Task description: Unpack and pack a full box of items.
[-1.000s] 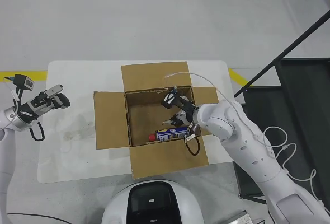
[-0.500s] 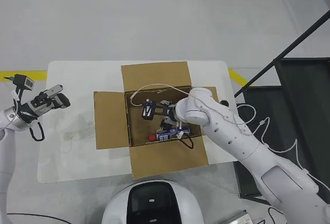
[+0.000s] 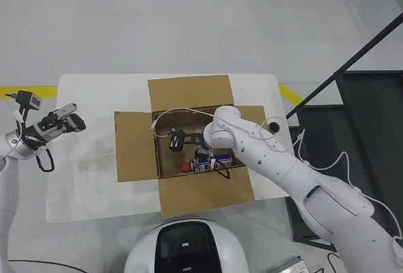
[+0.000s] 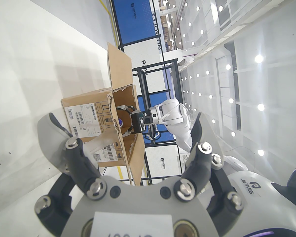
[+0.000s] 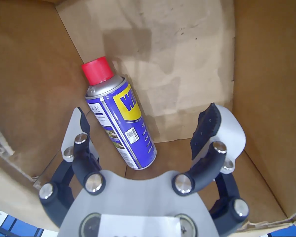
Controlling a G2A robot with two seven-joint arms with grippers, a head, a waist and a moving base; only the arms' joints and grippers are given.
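Note:
An open cardboard box (image 3: 133, 147) stands on the white table (image 3: 85, 191). Inside it, against the near wall, lies a blue spray can (image 3: 208, 164) with a red cap. The right wrist view shows the can (image 5: 120, 122) resting in a corner of the box floor. My right gripper (image 3: 200, 151) is down inside the box, just above the can; its fingers are open (image 5: 146, 113), one on each side of the can's lower end, apart from it. My left gripper (image 3: 74, 116) hangs open and empty over the table's left edge (image 4: 125, 122), facing the box (image 4: 88, 117).
All of the box's flaps are folded outward. A black metal rack (image 3: 372, 109) stands right of the table. A thin white cable (image 3: 181, 110) loops from my right arm over the box. Bare tabletop lies between the left gripper and the box.
My right arm has swung leftward and deeper into the box, bringing its open gripper over the spray can. The left arm has stayed still.

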